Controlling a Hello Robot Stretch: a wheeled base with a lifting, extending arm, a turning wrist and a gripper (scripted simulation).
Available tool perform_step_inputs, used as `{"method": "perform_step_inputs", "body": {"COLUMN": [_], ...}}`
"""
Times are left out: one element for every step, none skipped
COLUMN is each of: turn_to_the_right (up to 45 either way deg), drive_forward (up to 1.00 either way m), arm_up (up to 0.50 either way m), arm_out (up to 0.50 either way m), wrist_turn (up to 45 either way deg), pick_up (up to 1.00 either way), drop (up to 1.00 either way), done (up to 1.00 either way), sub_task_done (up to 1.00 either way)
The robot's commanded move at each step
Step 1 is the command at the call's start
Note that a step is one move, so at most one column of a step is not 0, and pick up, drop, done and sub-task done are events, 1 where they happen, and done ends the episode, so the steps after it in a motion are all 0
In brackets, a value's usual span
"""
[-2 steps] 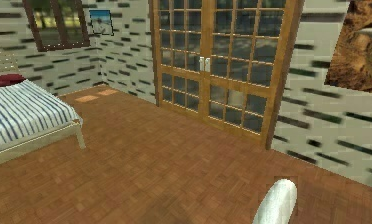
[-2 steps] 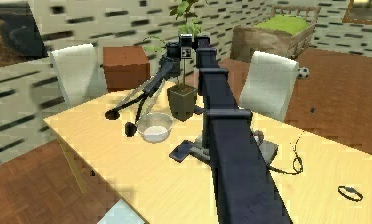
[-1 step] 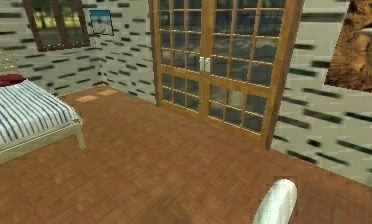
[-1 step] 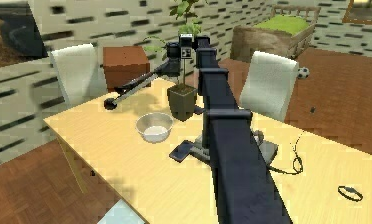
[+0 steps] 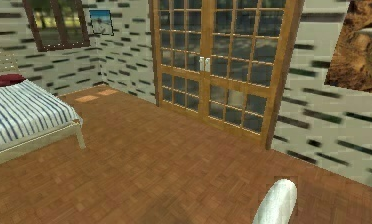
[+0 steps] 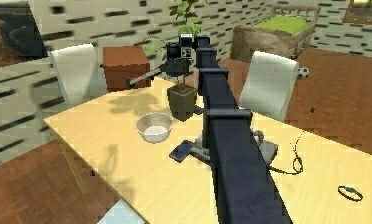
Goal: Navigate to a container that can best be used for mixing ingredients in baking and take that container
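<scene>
Where the arm (image 6: pixel 229 130) ends, gripper (image 6: pixel 146 76) seemingly beyond pale bowl (image 6: pixel 154 127) on table (image 6: pixel 94 128).

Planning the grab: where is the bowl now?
Arm side view, centre-left: the bowl sits on the light wooden table, beside the potted plant, left of the arm.

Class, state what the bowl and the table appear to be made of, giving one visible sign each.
Bowl: probably metal, perhaps glazed ceramic; pale grey, smooth, with a lighter rim. Table: likely light wood with a matt finish; pale tan, no gloss.
</scene>
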Motion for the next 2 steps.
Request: {"method": "perform_step_inputs", "body": {"turn_to_the_right": [0.0, 0.0], "drive_forward": [0.0, 0.0], "arm_up": [0.0, -0.28], "arm_out": [0.0, 0.0], "wrist_turn": [15.0, 0.0], "pick_up": [0.0, 0.0], "drop": [0.0, 0.0], "done": [0.0, 0.0], "sub_task_done": [0.0, 0.0]}}
